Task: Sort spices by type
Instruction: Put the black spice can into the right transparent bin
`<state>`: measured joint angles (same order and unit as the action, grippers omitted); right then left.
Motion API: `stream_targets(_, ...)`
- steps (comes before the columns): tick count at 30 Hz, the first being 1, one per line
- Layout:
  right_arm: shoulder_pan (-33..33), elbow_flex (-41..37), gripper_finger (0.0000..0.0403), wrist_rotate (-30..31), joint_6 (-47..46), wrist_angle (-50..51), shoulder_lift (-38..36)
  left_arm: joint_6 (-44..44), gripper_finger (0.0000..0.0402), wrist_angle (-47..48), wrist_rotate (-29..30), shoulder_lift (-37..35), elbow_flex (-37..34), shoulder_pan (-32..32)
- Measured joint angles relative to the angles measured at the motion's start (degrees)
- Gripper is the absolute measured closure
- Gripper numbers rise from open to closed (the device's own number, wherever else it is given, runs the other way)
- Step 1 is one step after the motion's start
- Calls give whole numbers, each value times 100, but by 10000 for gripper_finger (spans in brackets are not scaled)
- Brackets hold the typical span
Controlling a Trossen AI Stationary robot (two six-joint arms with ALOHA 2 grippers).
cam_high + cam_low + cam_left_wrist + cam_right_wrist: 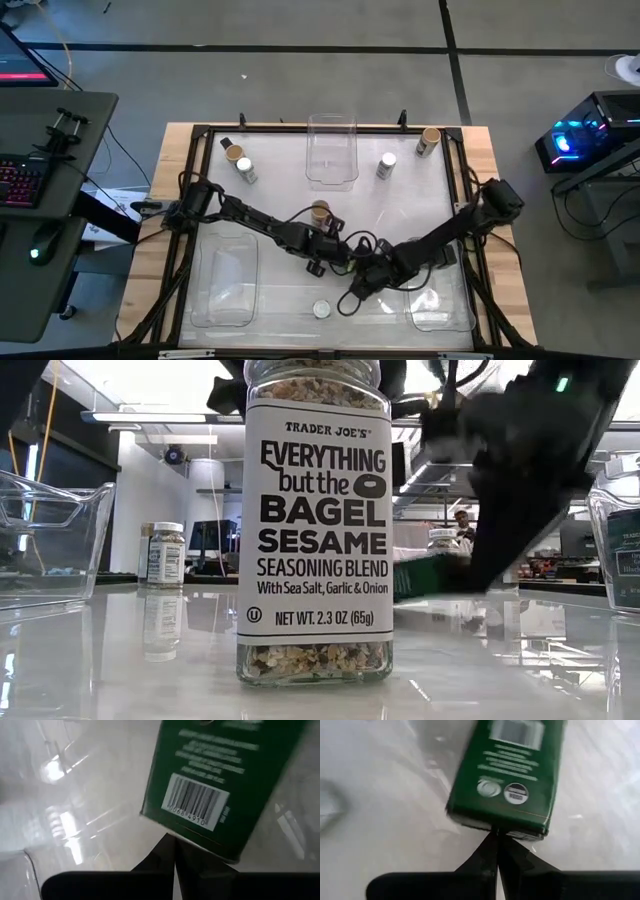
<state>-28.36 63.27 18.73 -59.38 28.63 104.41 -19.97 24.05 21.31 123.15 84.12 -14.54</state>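
A dark green spice box (210, 785) with a barcode on its visible face sits between my two grippers near the table's middle. My left gripper (173, 844) is shut, its tips at the box's barcode end. My right gripper (496, 836) is also shut, its tips at the opposite end, by the round logos (502, 790). In the low view the box (432, 576) shows tilted under a dark arm. In the high view both grippers (340, 258) (368, 268) meet over it and hide it. My left gripper's shut fingertips (167, 851) meet the lower edge of the box's barcode end (200, 837), slanting down from the table's left. Whether they pinch a thin edge or only press it, I cannot tell. My right gripper's shut fingertips (490, 845) meet the box's end face below the logos (495, 826), slanting down from the table's right. Pinch or press, I cannot tell.
Clear bins stand at far centre (332, 150), near left (222, 280) and near right (440, 300). Tan-lidded jars (234, 153) (430, 137) (320, 210) and white-lidded jars (245, 170) (387, 163) stand behind. A bagel seasoning jar (315, 520) stands at the near edge (321, 309).
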Motion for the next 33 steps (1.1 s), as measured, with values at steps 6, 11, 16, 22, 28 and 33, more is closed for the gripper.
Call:
stream_targets(6, -116, 223, 403, 407, 138, 196, -135, -209, 402, 177, 497, 0, 0, -91)
stream_targets(11, -98, 266, 403, 508, 140, 162, -137, -223, 402, 239, 543, 0, 0, -121)
stream_targets(16, -100, 266, 403, 530, 140, 183, -137, -368, 401, 347, 532, 0, 0, -247)
stream_targets(22, -100, 266, 403, 562, 162, 154, -190, -612, 402, 426, 511, 0, 0, -380)
stream_targets(28, -100, 268, 403, 802, 169, 58, -322, -611, 402, 424, 508, 0, 0, -376)
stream_targets(33, -72, 283, 403, 1139, 187, -200, -366, -567, 402, 91, 473, -15, 33, -307)
